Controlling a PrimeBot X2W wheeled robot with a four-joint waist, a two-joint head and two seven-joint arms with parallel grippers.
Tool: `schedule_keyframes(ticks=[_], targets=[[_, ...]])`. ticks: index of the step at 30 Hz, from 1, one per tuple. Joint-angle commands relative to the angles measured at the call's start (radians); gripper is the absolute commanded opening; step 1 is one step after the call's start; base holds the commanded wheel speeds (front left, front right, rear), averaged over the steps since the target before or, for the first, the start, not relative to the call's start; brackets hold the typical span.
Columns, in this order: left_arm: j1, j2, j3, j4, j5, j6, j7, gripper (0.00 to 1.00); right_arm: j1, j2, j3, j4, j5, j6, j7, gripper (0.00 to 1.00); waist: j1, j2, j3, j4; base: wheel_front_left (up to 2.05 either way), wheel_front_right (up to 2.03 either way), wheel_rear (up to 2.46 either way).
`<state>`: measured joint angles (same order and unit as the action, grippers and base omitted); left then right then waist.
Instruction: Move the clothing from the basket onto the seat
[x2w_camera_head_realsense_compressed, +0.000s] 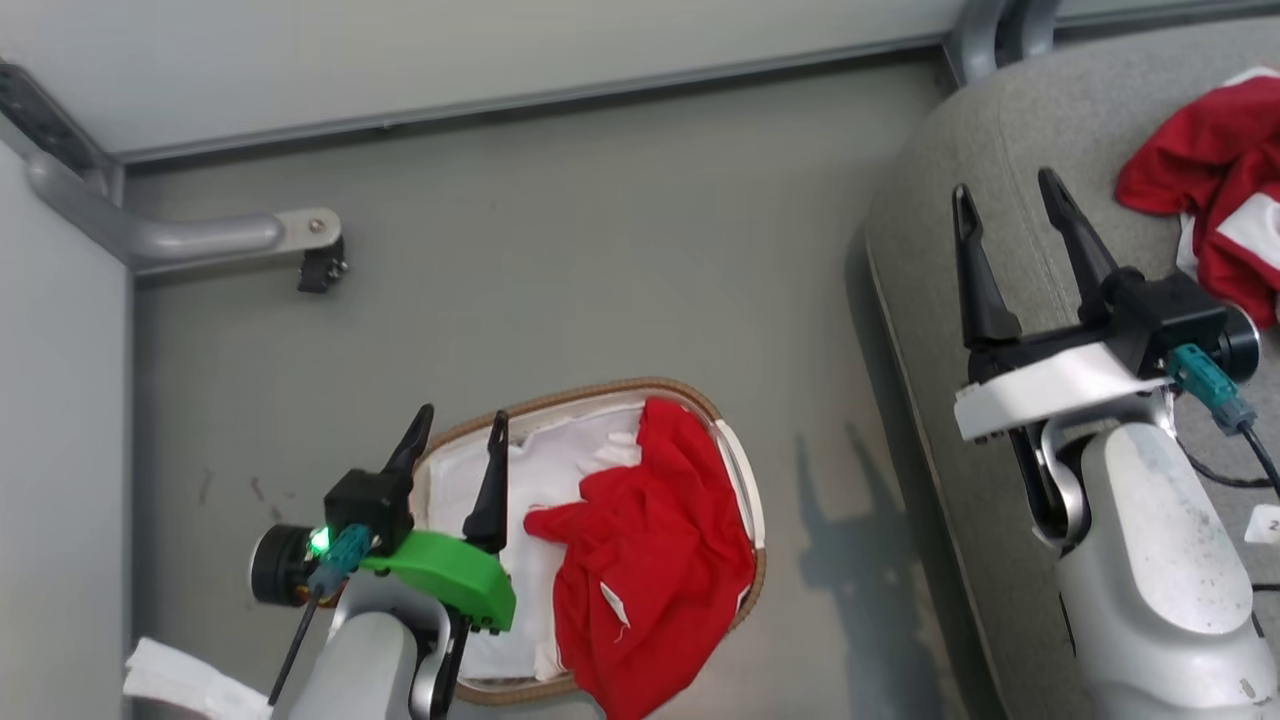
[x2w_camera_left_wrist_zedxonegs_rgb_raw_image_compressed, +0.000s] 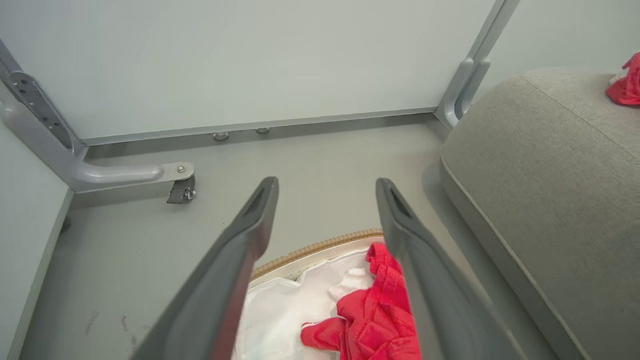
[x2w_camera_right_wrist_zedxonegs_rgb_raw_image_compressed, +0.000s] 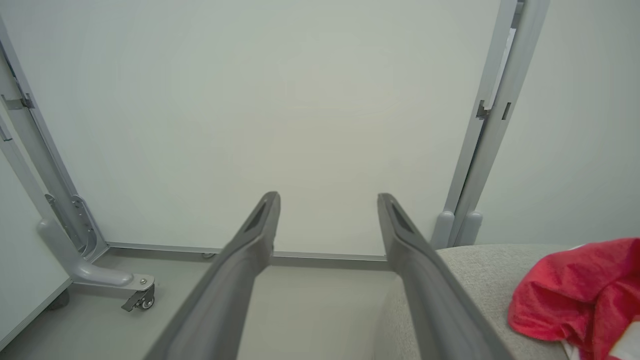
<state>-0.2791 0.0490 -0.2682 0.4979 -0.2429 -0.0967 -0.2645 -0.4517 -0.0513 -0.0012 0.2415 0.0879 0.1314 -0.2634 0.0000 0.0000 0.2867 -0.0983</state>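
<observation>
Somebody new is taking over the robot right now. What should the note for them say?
Left gripper: open, empty, above the basket, at its left edge.
Right gripper: open, empty, over the seat.
Done: clothing on seat, at the right.
To do: clothing in basket, draped over the right rim, goes to the seat.

The red clothing (x2w_camera_head_realsense_compressed: 650, 560) is soft, matt, crumpled cloth with white trim. The basket (x2w_camera_head_realsense_compressed: 600, 387) has a rough brown woven rim and a thin white cloth liner (x2w_camera_head_realsense_compressed: 545, 470). The seat (x2w_camera_head_realsense_compressed: 960, 260) is coarse grey woven fabric, matt, with stitched seams. The floor (x2w_camera_head_realsense_compressed: 560, 250) is smooth dull grey with faint scuffs. The frame leg (x2w_camera_head_realsense_compressed: 190, 238) looks like satin-painted metal. The left gripper (x2w_camera_head_realsense_compressed: 464, 412) has matt dark plastic fingers (x2w_camera_left_wrist_zedxonegs_rgb_raw_image_compressed: 240, 250) and a glossy green plastic bracket (x2w_camera_head_realsense_compressed: 440, 575)
</observation>
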Motion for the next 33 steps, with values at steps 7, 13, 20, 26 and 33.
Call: schedule_keyframes(ticks=[7,13,20,26,33], targets=[[-0.135,0.005,-0.061,0.12,0.004,-0.026,0.0,1.0,-0.083,-0.001,0.034,-0.045,0.041,-0.001,-0.002,1.0,0.0,0.0,0.191,-0.111,0.0,0.0,0.0],[-0.228,0.008,-0.109,0.247,-0.005,-0.034,0.0,1.0,-0.135,-0.001,0.063,-0.077,0.075,-0.001,-0.002,1.0,0.0,0.0,0.273,-0.163,0.0,0.0,0.0],[-0.331,0.02,-0.201,0.387,-0.067,-0.035,0.0,1.0,-0.175,-0.001,0.082,-0.119,0.111,-0.001,-0.002,1.0,0.0,0.0,0.36,-0.219,0.0,0.0,0.0],[-0.414,0.037,-0.281,0.503,-0.118,-0.035,0.007,1.0,-0.201,0.0,0.094,-0.157,0.146,-0.001,-0.002,1.0,0.0,0.0,0.425,-0.259,0.0,0.0,0.0],[-0.488,0.069,-0.339,0.616,-0.162,-0.035,0.046,1.0,-0.221,0.0,0.098,-0.191,0.163,-0.001,-0.002,1.0,0.0,0.0,0.488,-0.288,0.0,0.0,0.0]])
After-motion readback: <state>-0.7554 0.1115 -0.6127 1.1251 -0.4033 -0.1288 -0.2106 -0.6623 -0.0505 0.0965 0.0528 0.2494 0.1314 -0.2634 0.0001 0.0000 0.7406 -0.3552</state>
